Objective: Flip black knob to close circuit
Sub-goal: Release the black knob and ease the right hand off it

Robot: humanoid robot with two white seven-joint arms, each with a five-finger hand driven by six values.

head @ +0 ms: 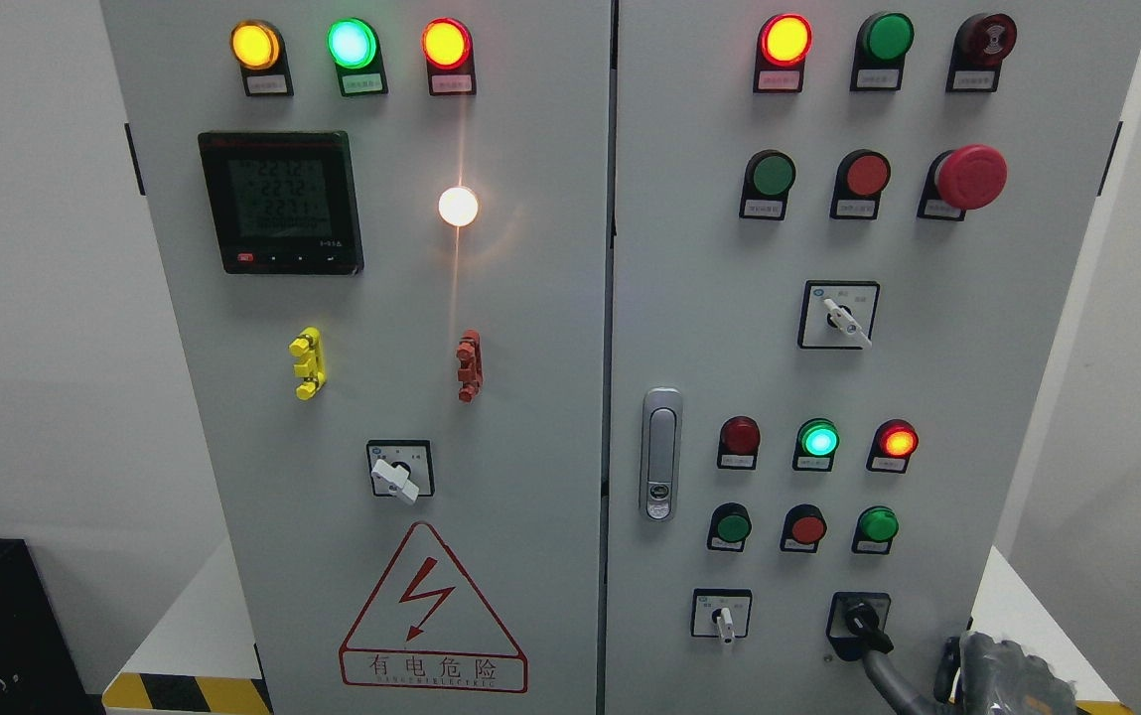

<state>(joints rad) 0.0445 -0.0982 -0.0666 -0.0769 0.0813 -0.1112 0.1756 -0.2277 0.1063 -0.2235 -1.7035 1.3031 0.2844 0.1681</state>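
Observation:
The black knob [860, 621] sits on a black plate at the lower right of the grey cabinet's right door [927, 377]. Its handle points down and to the right. My right hand [987, 683] comes in at the bottom right corner, just below and right of the knob. One grey finger [890, 680] stretches up-left and its tip touches the lower end of the knob's handle. The other fingers stay apart from the knob and nothing is clasped. The left hand is out of view.
A white selector switch [724, 621] stands left of the black knob. Green and red push buttons [806, 528] and lit indicator lamps [817, 439] sit above. A door latch [660, 454] is at the door's left edge. A red emergency stop [969, 177] is at upper right.

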